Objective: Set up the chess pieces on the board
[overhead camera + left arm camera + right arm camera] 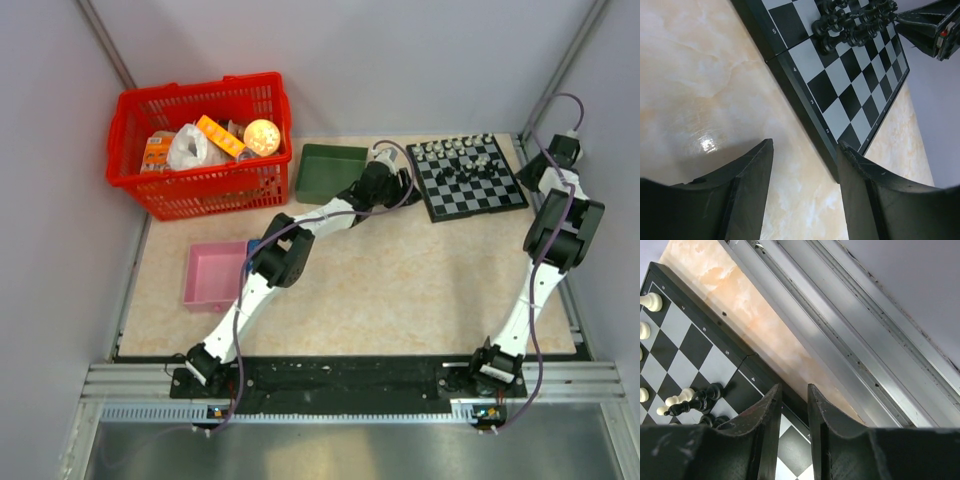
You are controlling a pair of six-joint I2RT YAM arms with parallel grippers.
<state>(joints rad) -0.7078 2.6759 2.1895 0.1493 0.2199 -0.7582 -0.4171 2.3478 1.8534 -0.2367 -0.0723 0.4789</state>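
Observation:
The board [470, 180] lies at the far right of the table. White chess pieces [455, 149] line its far rows and black chess pieces [480, 166] cluster just behind its middle. My left gripper [404, 182] is open and empty at the board's left edge. In the left wrist view the gripper [805, 145] hangs over bare table, its right finger [860, 175] by the board [840, 75] rim, with black pieces [850, 25] beyond. My right gripper [527, 178] is at the board's right edge. In the right wrist view it [794, 387] is narrowly open over the rim, holding nothing.
A red basket [200, 185] of groceries stands at the back left. A green tray [330, 175] is beside it and a pink tray [215, 275] is nearer on the left. An aluminium rail [840, 340] and the grey wall run close along the board's right side.

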